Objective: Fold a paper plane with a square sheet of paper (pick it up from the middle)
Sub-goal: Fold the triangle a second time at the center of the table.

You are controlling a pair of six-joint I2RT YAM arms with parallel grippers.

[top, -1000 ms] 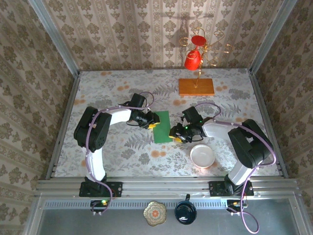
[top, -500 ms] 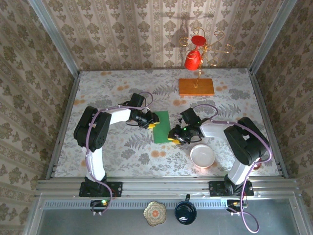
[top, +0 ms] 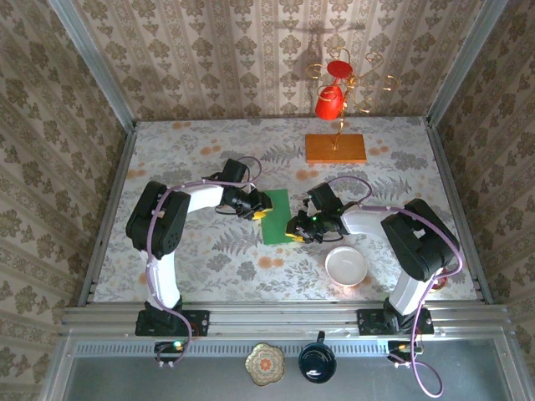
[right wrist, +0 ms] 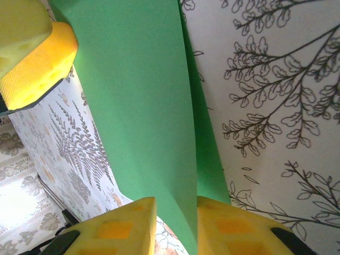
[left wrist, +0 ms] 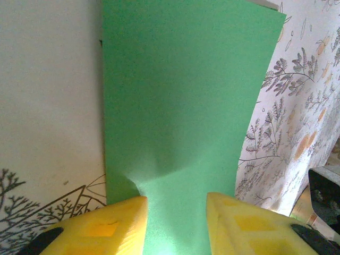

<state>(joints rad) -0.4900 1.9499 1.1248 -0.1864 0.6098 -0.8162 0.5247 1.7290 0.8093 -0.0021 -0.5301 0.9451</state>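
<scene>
The desk (top: 192, 251) carries a pale cover printed with leaves and flowers, and patterned paper lines the walls on three sides. At the far side lies an orange wooden slab (top: 335, 148). A thin gold stand (top: 341, 121) rises from it and holds a red cup (top: 329, 102) hung at a tilt, with a small red dish (top: 338, 68) above it.

A white bowl (top: 345, 266) stands mouth up near the right arm, just right of the desk's middle, and its plain white inside shows. On the ledge in front of the arm bases sit a dark blue mug (top: 317, 362), whose inside is too dark to read, and beside it a small patterned plate (top: 264, 364).

The square sheet of paper (top: 276, 215) lies flat in the middle of the desk, between the two arms. It is doubled over into a narrow green rectangle. Its long axis runs from near to far, with the far end leaning slightly left, and both ends are square. The right wrist view shows two layers (right wrist: 138, 106), the upper flap's straight edge lying over a lower strip.

The left gripper (left wrist: 175, 204) sits on the sheet's left edge towards the far end. Its yellow fingers (left wrist: 114, 223) stand apart on the paper, which puckers by the left finger. The right gripper (right wrist: 175, 204) sits on the right edge towards the near end. Its fingers are close but not together, and the flap's edge runs into the gap.
</scene>
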